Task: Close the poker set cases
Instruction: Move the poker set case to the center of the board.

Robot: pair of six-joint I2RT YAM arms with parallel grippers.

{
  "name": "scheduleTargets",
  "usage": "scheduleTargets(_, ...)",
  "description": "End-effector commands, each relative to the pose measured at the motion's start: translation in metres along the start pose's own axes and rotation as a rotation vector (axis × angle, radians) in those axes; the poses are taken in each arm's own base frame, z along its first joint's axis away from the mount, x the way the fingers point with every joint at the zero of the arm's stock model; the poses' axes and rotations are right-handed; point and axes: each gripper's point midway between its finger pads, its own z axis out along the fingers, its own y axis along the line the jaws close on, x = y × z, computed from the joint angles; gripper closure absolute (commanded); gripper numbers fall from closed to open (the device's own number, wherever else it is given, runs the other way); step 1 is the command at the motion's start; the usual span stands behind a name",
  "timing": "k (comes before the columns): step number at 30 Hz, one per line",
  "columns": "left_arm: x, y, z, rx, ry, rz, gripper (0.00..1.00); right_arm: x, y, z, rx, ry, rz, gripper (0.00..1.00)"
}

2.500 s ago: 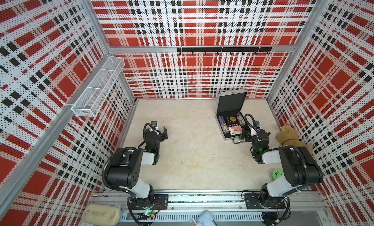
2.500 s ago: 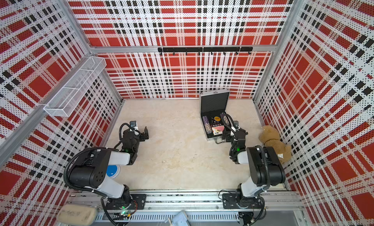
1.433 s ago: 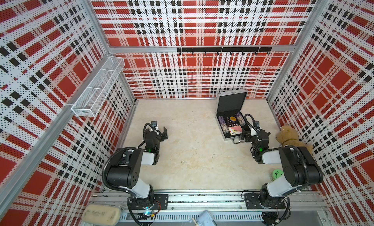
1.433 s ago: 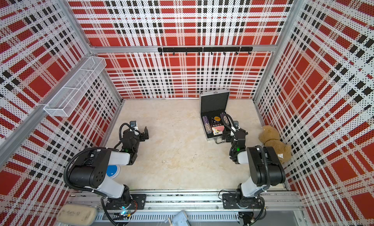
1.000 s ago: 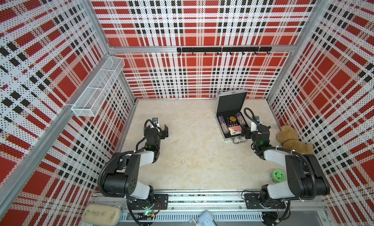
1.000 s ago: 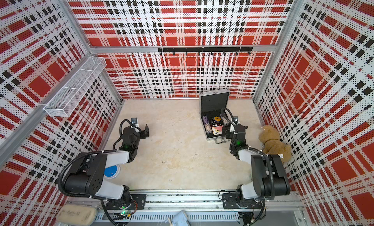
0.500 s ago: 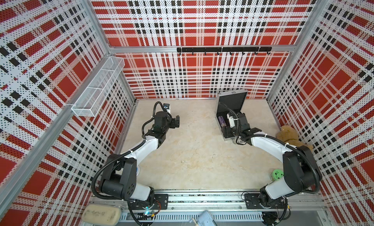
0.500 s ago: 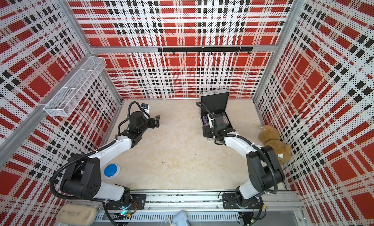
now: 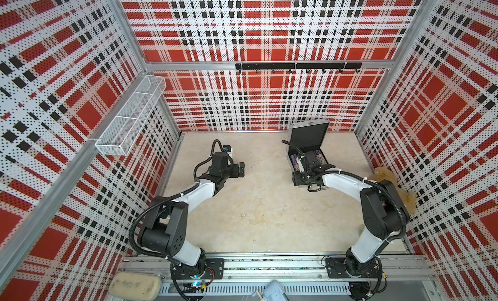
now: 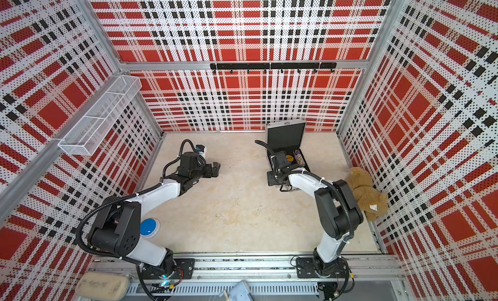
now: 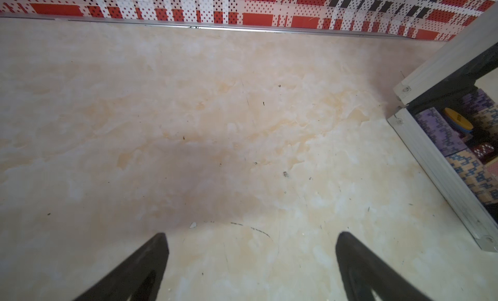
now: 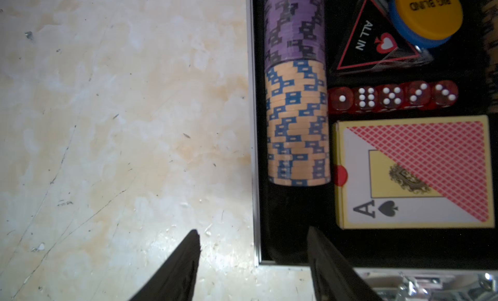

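At the table's (image 9: 256,210) far right, the case (image 11: 442,178) stands open, lid (image 9: 309,137) up. Your right hand (image 12: 252,231) has reached its near left corner, narrowing astride the edge, gripping nothing. Your left hand (image 11: 252,234) has advanced, wide apart. Closing looks ready to start.

In the poker set case (image 12: 255,151), a yellow round button (image 12: 428,8) reads "BIG BLIND", a black triangular marker (image 12: 373,43) reads "ALL IN" beside a spade, and the card box (image 12: 412,173) shows "A" with a spade.
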Motion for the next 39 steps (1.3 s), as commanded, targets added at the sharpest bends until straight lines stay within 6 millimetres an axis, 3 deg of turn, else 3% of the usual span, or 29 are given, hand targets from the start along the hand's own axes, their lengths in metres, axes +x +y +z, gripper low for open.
scheduleTargets(1,-0.009,-0.004,0.002,0.014,-0.004,-0.022,0.01,-0.007,0.004,0.007,-0.01,0.009,0.004,0.39)
scheduleTargets(8,-0.004,-0.003,0.004,0.007,0.011,-0.024,0.01,-0.009,0.01,0.024,-0.024,0.045,-0.019,0.45)
scheduleTargets(26,0.005,0.006,0.003,-0.009,0.03,-0.038,0.01,-0.008,0.046,0.043,-0.139,0.107,-0.083,0.79)
scheduleTargets(39,0.013,0.01,-0.001,-0.014,0.043,-0.04,0.01,-0.005,0.093,0.053,-0.204,0.139,-0.153,0.8)
